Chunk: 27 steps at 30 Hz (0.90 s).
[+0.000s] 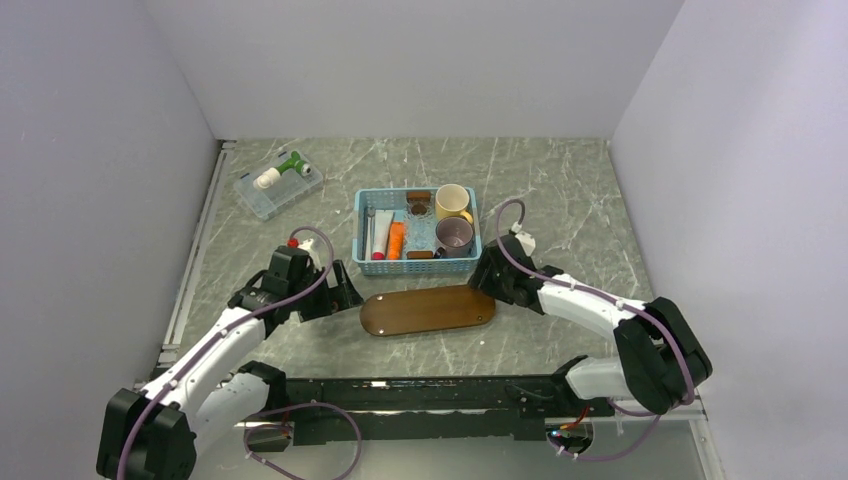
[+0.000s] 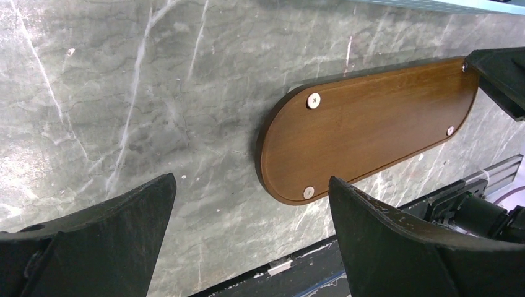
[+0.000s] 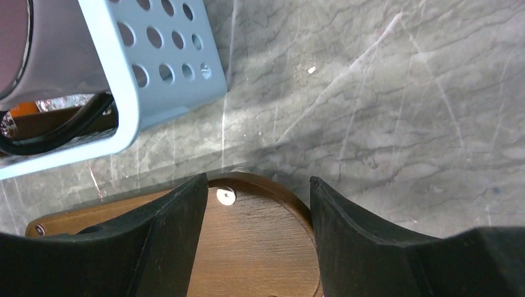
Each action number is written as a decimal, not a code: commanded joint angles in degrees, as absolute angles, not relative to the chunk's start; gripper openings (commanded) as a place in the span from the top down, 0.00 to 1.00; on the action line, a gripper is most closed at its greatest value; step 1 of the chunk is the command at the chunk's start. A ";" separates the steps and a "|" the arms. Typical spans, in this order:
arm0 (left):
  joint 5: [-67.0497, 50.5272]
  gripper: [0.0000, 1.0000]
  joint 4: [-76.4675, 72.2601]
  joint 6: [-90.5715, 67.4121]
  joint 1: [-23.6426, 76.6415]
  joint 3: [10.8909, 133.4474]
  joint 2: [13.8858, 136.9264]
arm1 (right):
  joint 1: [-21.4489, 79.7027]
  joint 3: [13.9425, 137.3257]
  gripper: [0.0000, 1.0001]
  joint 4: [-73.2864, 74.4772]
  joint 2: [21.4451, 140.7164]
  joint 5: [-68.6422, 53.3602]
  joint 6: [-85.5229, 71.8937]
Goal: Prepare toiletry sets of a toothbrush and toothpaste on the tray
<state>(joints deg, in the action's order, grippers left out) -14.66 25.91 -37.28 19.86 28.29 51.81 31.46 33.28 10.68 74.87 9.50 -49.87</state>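
Observation:
The dark-brown tray (image 1: 427, 309) lies bare on the marble table, just in front of a light-blue basket (image 1: 417, 262). Inside the basket, the orange toothpaste (image 1: 397, 240) lies to the right of a thin pale toothbrush (image 1: 370, 236). My left gripper (image 1: 345, 290) stands wide open at the tray's left end, with nothing between its fingers (image 2: 251, 179); the tray (image 2: 371, 124) lies ahead of it. My right gripper (image 1: 487, 278) is open above the tray's right end. The tray's rounded end (image 3: 260, 229) shows between its fingers (image 3: 257, 179).
The basket (image 3: 161, 74) also holds a yellow cup (image 1: 452, 202), a grey-purple cup (image 1: 455, 236) and a white tube (image 1: 384, 230). A clear plastic box (image 1: 278, 188) with a green and white item stands at the back left. Pale walls close in three sides.

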 commanded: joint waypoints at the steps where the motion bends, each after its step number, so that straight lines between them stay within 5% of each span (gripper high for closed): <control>1: -13.35 0.01 22.83 -38.05 19.95 27.69 53.52 | 33.42 32.69 0.36 10.43 73.95 10.37 -52.40; 27: -22.65 0.11 13.64 -37.39 20.85 28.78 66.36 | 39.47 30.64 0.36 9.95 72.77 10.29 -55.88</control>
<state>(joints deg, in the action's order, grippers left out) -19.62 16.60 -38.15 20.12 27.44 65.34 38.79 31.29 10.46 73.58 9.93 -54.68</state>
